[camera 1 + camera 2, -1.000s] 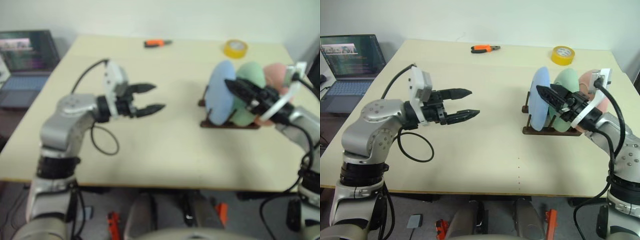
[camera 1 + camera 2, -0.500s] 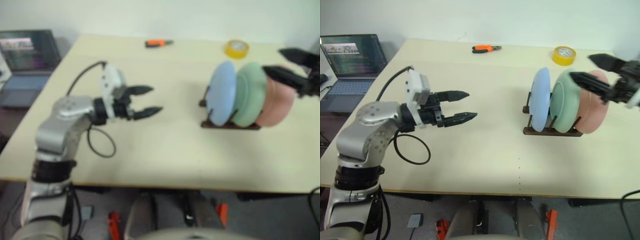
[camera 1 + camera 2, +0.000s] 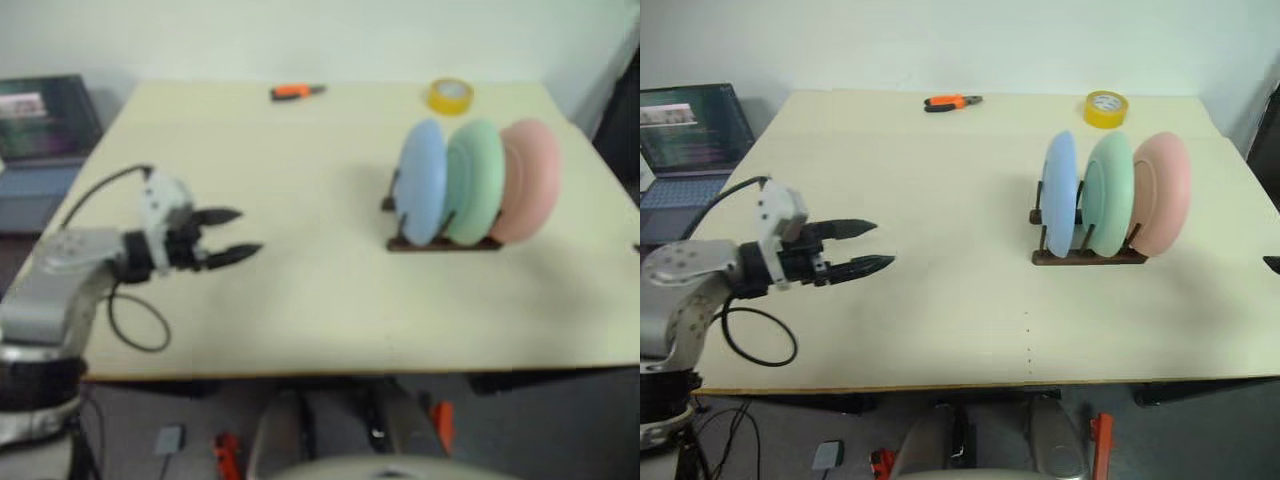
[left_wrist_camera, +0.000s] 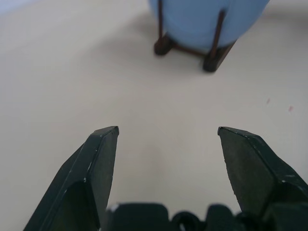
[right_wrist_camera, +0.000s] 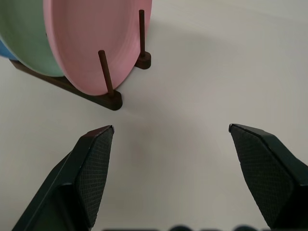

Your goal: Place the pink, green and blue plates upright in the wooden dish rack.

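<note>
Across the pale wooden tabletop I see the dark brown wooden dish rack holding the light blue plate, mint green plate and pale pink plate upright. My left gripper hangs well apart from the rack, fingers spread and empty. My right gripper gapes wide near the rack's pink end, holding nothing.

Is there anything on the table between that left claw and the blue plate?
No. In the right eye view, only bare table lies between the open left gripper and the blue plate standing in the wooden dish rack.
</note>
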`<action>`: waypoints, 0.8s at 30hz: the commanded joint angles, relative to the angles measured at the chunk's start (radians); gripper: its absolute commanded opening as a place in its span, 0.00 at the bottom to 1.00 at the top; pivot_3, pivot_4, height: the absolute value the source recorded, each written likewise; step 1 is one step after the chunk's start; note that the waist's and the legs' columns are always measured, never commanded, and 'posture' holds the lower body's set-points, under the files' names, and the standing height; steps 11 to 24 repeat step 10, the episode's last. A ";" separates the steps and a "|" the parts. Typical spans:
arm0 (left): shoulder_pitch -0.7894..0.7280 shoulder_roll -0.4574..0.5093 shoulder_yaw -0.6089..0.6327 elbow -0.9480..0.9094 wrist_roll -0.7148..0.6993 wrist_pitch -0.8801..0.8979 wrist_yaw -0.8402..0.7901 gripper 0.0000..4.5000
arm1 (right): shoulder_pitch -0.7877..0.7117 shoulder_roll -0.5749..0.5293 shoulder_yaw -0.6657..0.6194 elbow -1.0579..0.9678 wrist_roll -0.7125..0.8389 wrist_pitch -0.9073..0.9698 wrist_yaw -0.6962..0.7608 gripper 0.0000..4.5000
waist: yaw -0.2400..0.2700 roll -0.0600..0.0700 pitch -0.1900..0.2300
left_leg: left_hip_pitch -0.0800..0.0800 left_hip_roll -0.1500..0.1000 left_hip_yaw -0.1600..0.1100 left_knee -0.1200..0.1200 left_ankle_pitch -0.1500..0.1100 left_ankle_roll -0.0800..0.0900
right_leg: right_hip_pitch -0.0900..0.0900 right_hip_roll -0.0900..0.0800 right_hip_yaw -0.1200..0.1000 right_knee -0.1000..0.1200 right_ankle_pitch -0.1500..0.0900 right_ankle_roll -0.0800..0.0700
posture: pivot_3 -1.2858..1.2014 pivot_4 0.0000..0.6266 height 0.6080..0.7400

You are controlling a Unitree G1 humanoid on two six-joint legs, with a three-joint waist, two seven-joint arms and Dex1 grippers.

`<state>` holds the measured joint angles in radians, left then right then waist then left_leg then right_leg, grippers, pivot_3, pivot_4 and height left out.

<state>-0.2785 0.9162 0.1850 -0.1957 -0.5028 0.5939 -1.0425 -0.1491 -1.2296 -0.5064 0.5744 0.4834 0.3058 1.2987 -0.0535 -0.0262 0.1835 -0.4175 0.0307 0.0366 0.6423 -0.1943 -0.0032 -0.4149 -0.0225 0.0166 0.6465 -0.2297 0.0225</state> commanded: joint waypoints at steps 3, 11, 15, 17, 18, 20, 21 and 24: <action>0.035 0.106 0.106 0.042 0.002 -0.041 -0.068 0.81 | -0.104 -0.003 0.057 0.077 -0.040 -0.070 0.054 0.93 | 0.001 0.001 0.001 | 0.000 0.000 -0.001 0.000 0.000 0.000 | -0.002 -0.001 0.000 0.000 0.000 0.000 | 0.52 0.24 1.00; 0.125 0.143 0.173 0.041 0.001 -0.053 -0.087 0.81 | -0.181 0.015 0.102 0.195 -0.087 -0.121 0.063 0.93 | 0.015 0.001 0.001 | -0.003 -0.003 0.010 -0.005 -0.002 0.001 | -0.004 -0.013 0.001 -0.002 -0.001 0.000 | 0.52 0.24 1.00; 0.125 0.143 0.173 0.041 0.001 -0.053 -0.087 0.81 | -0.181 0.015 0.102 0.195 -0.087 -0.121 0.063 0.93 | 0.015 0.001 0.001 | -0.003 -0.003 0.010 -0.005 -0.002 0.001 | -0.004 -0.013 0.001 -0.002 -0.001 0.000 | 0.52 0.24 1.00; 0.125 0.143 0.173 0.041 0.001 -0.053 -0.087 0.81 | -0.181 0.015 0.102 0.195 -0.087 -0.121 0.063 0.93 | 0.015 0.001 0.001 | -0.003 -0.003 0.010 -0.005 -0.002 0.001 | -0.004 -0.013 0.001 -0.002 -0.001 0.000 | 0.52 0.24 1.00; 0.125 0.143 0.173 0.041 0.001 -0.053 -0.087 0.81 | -0.181 0.015 0.102 0.195 -0.087 -0.121 0.063 0.93 | 0.015 0.001 0.001 | -0.003 -0.003 0.010 -0.005 -0.002 0.001 | -0.004 -0.013 0.001 -0.002 -0.001 0.000 | 0.52 0.24 1.00; 0.125 0.143 0.173 0.041 0.001 -0.053 -0.087 0.81 | -0.181 0.015 0.102 0.195 -0.087 -0.121 0.063 0.93 | 0.015 0.001 0.001 | -0.003 -0.003 0.010 -0.005 -0.002 0.001 | -0.004 -0.013 0.001 -0.002 -0.001 0.000 | 0.52 0.24 1.00; 0.125 0.143 0.173 0.041 0.001 -0.053 -0.087 0.81 | -0.181 0.015 0.102 0.195 -0.087 -0.121 0.063 0.93 | 0.015 0.001 0.001 | -0.003 -0.003 0.010 -0.005 -0.002 0.001 | -0.004 -0.013 0.001 -0.002 -0.001 0.000 | 0.52 0.24 1.00; 0.125 0.143 0.173 0.041 0.001 -0.053 -0.087 0.81 | -0.181 0.015 0.102 0.195 -0.087 -0.121 0.063 0.93 | 0.015 0.001 0.001 | -0.003 -0.003 0.010 -0.005 -0.002 0.001 | -0.004 -0.013 0.001 -0.002 -0.001 0.000 | 0.52 0.24 1.00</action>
